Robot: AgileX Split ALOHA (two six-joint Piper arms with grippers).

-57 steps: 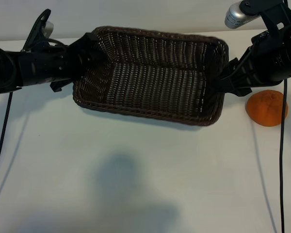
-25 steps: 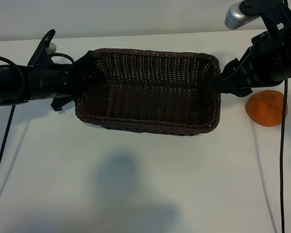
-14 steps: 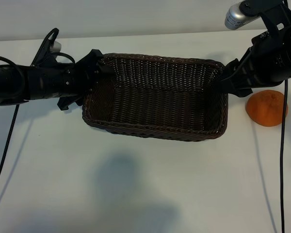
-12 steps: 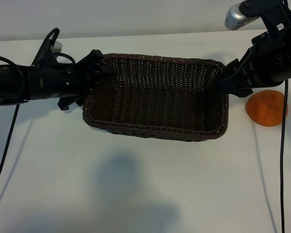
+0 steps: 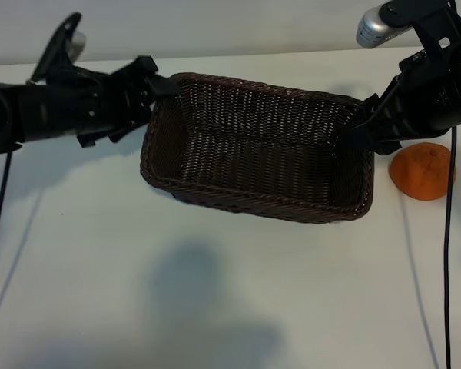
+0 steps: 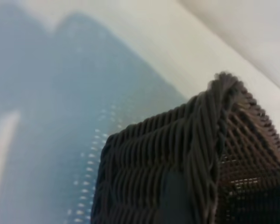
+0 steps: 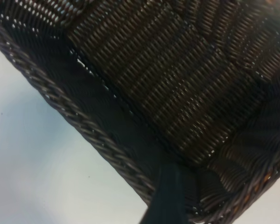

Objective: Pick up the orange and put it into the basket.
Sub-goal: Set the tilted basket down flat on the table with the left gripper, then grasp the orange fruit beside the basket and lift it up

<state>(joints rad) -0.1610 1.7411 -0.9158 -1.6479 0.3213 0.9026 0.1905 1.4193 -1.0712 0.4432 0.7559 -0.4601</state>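
basket (image 5: 261, 154) long axis left-right, left end raised, orange (image 5: 422, 171) beside

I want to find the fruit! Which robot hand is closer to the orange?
The right gripper, at the basket end nearest the orange. The left gripper is at the basket's far end, with the whole basket between it and the fruit.

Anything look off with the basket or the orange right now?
Yes: the basket sits askew, its left end tilted up by the left gripper; the right gripper is at its other end. The orange lies outside on the table.
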